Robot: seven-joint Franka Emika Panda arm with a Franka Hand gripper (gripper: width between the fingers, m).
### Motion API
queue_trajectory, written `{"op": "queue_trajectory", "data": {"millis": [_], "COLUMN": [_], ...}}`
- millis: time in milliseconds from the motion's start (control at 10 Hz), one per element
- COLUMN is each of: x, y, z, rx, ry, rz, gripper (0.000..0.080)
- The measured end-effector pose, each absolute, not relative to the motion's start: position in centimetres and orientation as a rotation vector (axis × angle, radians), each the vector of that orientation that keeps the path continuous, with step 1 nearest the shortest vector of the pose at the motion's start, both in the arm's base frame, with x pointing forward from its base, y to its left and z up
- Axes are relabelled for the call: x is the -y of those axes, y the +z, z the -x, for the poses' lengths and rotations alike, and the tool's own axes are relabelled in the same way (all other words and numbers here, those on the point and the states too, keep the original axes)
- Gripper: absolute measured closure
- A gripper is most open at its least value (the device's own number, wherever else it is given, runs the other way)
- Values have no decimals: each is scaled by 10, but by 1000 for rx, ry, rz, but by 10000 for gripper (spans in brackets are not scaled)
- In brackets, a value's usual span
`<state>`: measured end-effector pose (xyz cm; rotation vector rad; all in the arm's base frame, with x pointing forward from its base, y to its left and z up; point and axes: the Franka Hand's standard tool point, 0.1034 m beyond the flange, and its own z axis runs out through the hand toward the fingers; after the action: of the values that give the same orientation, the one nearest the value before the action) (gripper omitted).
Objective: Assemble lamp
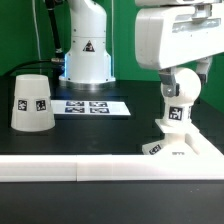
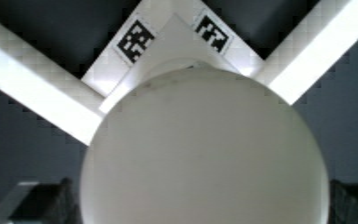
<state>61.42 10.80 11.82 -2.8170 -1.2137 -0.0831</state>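
The lamp's rounded white bulb (image 1: 178,104) stands upright on the flat stepped base (image 1: 176,149) at the exterior view's right, a black-and-white marker on its side. My gripper (image 1: 182,84) hangs straight over it, open, one finger on each side of the bulb's top; I cannot tell whether they touch it. In the wrist view the bulb (image 2: 197,140) fills most of the picture, with the base (image 2: 169,55) and its two markers beyond it. Only dark finger edges show in the lower corners around the gripper (image 2: 197,206). The tapered shade (image 1: 31,102) stands alone, wide end down, at the exterior view's left.
The marker board (image 1: 88,106) lies flat on the dark table between the shade and the base. The arm's white pedestal (image 1: 87,52) rises behind it. A white rail (image 1: 80,168) runs across the table.
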Motion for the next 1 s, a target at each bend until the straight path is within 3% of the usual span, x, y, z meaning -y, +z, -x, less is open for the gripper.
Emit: {"op": "queue_trajectory", "data": {"millis": [600, 800, 900, 1000], "x": [-104, -103, -103, -103], "y": [115, 114, 114, 114], "z": [-614, -614, -614, -614], "rx": [1987, 1990, 1989, 1988], "ry": [-94, -90, -90, -90], "rz": [2388, 2387, 2388, 2389], "gripper": [101, 101, 226, 226]}}
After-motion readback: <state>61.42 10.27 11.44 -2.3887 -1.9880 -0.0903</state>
